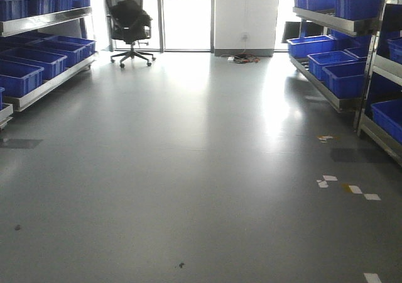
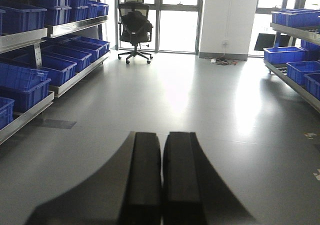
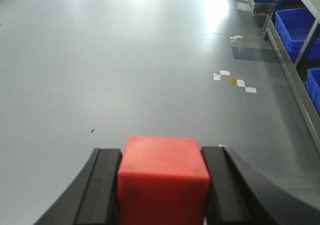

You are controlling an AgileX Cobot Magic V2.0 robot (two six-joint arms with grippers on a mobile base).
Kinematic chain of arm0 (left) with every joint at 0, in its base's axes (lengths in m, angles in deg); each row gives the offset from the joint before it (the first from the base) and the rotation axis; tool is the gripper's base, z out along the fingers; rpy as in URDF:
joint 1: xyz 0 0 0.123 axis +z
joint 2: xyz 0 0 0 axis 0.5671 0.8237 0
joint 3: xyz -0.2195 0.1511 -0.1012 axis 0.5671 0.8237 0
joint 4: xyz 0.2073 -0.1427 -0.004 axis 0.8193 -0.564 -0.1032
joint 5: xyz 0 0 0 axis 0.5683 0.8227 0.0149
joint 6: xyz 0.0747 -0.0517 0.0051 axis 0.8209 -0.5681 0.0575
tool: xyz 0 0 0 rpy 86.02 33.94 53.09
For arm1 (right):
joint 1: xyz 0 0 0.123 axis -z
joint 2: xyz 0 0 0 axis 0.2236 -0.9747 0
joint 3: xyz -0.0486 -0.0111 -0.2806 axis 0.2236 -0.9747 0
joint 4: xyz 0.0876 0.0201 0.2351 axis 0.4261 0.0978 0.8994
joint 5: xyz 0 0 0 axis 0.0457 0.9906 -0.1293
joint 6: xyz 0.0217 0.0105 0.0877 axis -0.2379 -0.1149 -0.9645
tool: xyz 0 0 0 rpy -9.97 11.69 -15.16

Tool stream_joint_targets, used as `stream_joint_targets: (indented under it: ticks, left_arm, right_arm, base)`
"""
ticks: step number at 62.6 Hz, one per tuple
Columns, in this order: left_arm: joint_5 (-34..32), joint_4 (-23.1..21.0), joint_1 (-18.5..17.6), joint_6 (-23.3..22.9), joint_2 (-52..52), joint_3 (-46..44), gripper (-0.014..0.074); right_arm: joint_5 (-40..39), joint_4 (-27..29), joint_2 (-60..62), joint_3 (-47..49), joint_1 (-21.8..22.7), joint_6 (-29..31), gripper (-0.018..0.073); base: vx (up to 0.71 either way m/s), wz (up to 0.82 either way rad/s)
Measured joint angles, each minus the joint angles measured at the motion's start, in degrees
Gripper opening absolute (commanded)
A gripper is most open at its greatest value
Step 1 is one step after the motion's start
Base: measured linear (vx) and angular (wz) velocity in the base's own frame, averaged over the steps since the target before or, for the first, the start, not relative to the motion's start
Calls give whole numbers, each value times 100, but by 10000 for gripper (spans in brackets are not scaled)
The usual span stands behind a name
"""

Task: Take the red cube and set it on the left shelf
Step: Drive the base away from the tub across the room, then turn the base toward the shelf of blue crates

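Note:
The red cube (image 3: pixel 162 177) is a plain bright-red block clamped between the two black fingers of my right gripper (image 3: pixel 162 152), held above the grey floor in the right wrist view. My left gripper (image 2: pixel 161 137) is shut and empty, its two black fingers pressed together, pointing down the aisle. The left shelf (image 1: pixel 47 85) is a metal rack with blue bins along the left wall; it also shows in the left wrist view (image 2: pixel 60 87). Neither gripper shows in the front view.
A second rack of blue bins (image 1: pixel 342 75) lines the right wall. A black office chair (image 1: pixel 129 22) stands at the far end by the windows. White tape marks (image 1: pixel 348 187) lie on the grey floor (image 1: pixel 188 170) at right. Cables (image 1: pixel 244 58) lie by the far wall.

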Motion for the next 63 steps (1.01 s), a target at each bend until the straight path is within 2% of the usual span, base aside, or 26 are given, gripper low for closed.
stream_joint_targets:
  ticks: [42, 63]
  left_arm:
    - [0, 0, 0, 0, 0, 0, 101]
    - [0, 0, 0, 0, 0, 0, 101]
  right_arm:
    - [23, 0, 0, 0, 0, 0, 120]
    - [23, 0, 0, 0, 0, 0, 120]
  base:
    - [62, 6]
    - [69, 26]
